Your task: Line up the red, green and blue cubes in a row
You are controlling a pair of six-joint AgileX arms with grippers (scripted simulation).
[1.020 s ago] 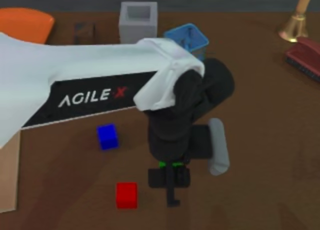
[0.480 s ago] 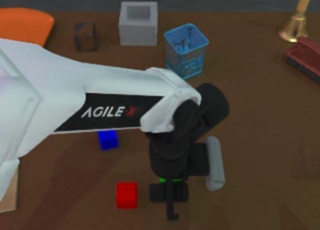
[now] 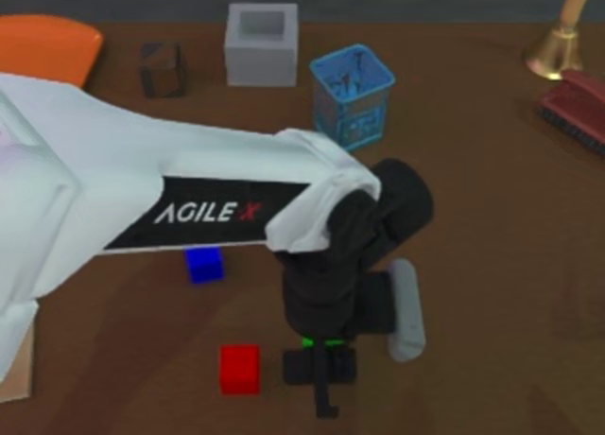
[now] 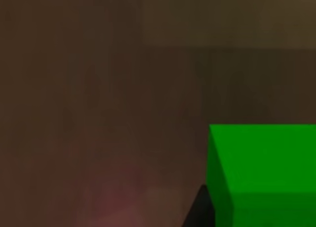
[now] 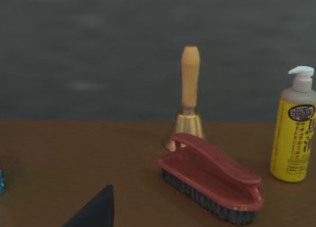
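Three cubes make up this job, and you have one of them in hand: the left gripper (image 3: 322, 364) sits just right of the red cube (image 3: 239, 369), with the green cube (image 4: 264, 175) between its fingers. From above only a thin green edge shows under the wrist; the left wrist view shows the cube filling the near corner, a dark fingertip (image 4: 200, 212) against its side. The jaws look closed on it, though you cannot see whether it rests on the table (image 3: 492, 265) or hangs just above.

Judged from this, the step is setting green beside red. Lower until the cube sits flat, keep its faces square with the red cube's, leave a small gap so the finger does not nudge red, then open and lift straight up.

Beyond the red cube, toward the far edge, the blue cube (image 3: 203, 265) lies half under the left arm's white link and is not yet in line. Farther back stand a light-blue bin (image 3: 352, 95), a grey box (image 3: 261, 43) and a dark cube (image 3: 162, 69), all well clear.

Your right arm is parked out of the top view; its camera faces a bell (image 5: 188, 108), a red brush (image 5: 212, 180) and a yellow pump bottle (image 5: 295, 133).
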